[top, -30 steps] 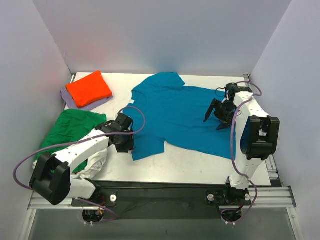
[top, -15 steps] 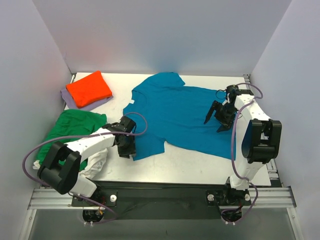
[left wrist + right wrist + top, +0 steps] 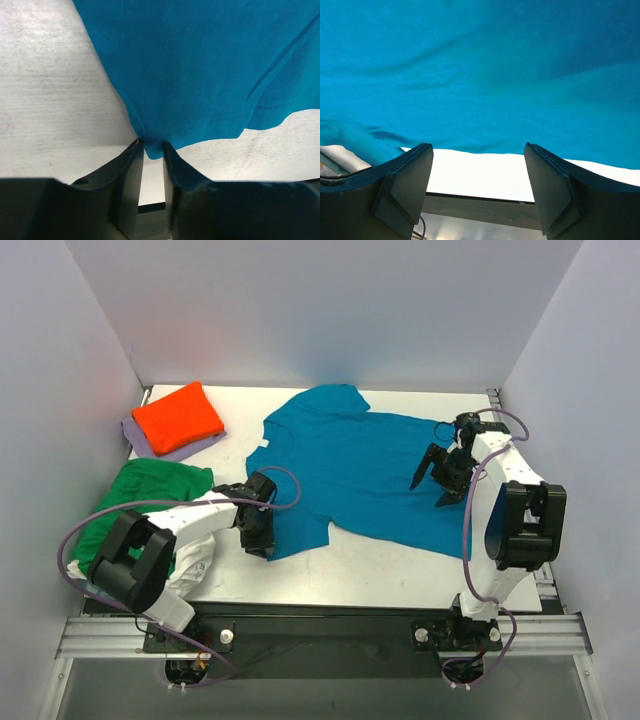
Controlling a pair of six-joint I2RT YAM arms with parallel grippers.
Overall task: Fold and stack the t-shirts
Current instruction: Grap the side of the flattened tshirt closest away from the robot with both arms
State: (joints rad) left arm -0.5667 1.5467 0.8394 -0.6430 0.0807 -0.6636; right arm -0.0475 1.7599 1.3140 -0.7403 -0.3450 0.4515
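The teal-blue t-shirt lies spread flat mid-table. My left gripper is down at the near corner of its left sleeve. In the left wrist view the jaws stand a narrow gap apart, and the sleeve corner is bunched between the tips, touching both. My right gripper hovers open over the shirt's right side. Nothing is between its fingers, which frame the shirt's edge and bare table. An orange t-shirt lies folded on a lavender one at the back left.
A green t-shirt lies crumpled at the left edge, with a white one bunched under the left arm. White walls enclose the table on three sides. A metal rail runs along the near edge.
The left arm lowered to the sleeve corner, and its jaws narrowed around it. The right gripper has barely shifted and stays open.
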